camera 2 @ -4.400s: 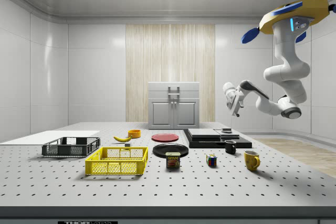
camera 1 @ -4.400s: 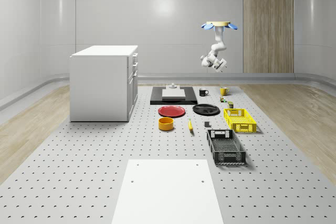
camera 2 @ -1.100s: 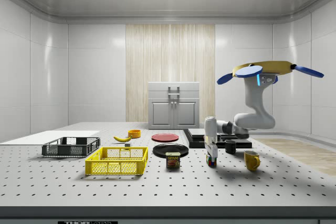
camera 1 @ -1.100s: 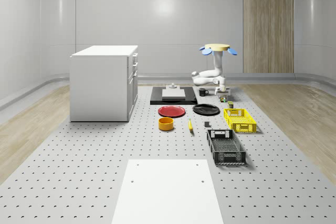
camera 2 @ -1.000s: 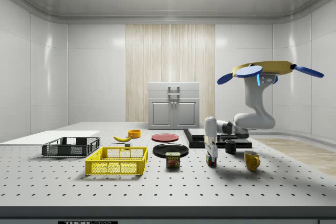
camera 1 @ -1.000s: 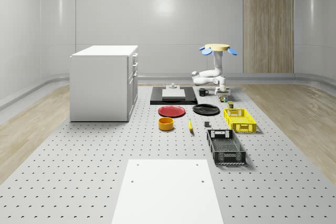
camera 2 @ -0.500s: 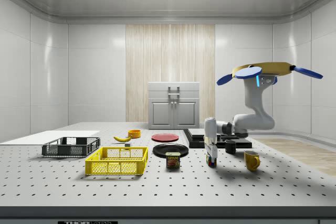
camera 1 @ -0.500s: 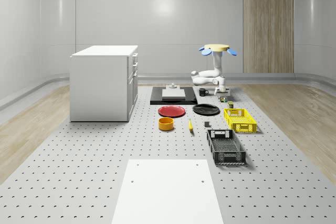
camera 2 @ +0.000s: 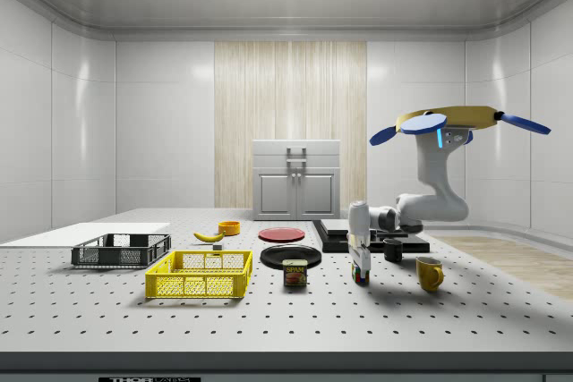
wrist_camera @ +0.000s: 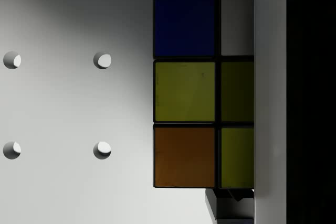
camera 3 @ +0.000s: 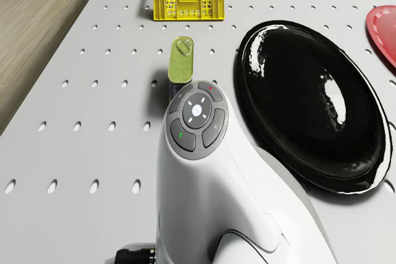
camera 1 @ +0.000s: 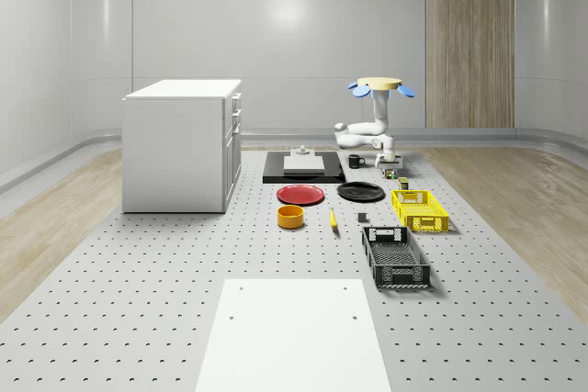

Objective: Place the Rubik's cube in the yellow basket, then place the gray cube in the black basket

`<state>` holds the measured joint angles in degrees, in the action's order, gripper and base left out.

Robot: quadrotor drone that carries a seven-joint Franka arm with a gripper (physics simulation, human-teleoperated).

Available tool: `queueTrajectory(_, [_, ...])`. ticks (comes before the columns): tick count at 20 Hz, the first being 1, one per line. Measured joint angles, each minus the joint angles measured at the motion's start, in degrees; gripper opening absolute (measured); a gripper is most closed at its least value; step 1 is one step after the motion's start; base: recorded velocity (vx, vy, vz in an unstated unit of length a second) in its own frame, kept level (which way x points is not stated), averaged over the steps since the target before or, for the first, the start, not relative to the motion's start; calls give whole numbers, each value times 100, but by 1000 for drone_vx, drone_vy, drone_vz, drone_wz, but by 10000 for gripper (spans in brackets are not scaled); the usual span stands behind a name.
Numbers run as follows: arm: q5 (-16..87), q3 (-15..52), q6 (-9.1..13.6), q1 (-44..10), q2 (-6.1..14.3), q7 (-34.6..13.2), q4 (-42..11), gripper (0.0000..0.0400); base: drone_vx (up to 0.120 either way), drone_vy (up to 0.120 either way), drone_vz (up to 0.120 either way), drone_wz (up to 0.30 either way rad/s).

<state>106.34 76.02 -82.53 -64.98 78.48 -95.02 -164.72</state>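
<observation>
I had dropped from high above to hover low over the counter's (camera 2: 269,319) far end, my hand (camera 2: 360,267) down on the Rubik's cube (wrist_camera: 202,92), grip unclear, yellow basket (camera 2: 200,275) waiting at nine o'clock in the side view.

tool (camera 2: 360,267) at Rubik's cube (camera 2: 360,275) | can (camera 2: 295,273) blocks toward yellow basket (camera 2: 200,274) | mugs on the other side

We see pale glossy walls and a wood-slat panel (camera 1: 469,39) behind a perforated tabletop (camera 1: 138,319). A white cabinet (camera 1: 182,144) stands well apart from the pincer.
</observation>
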Motion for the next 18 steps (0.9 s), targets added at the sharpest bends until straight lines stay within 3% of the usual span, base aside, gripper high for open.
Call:
queueTrajectory(6, [-29, 5, -94, -25, 96, -20, 7, 336, 0, 0, 0, 0])
queueTrajectory(18, [-278, 219, -182, -74, 245, -65, -9, 327, 0, 0, 0, 0])
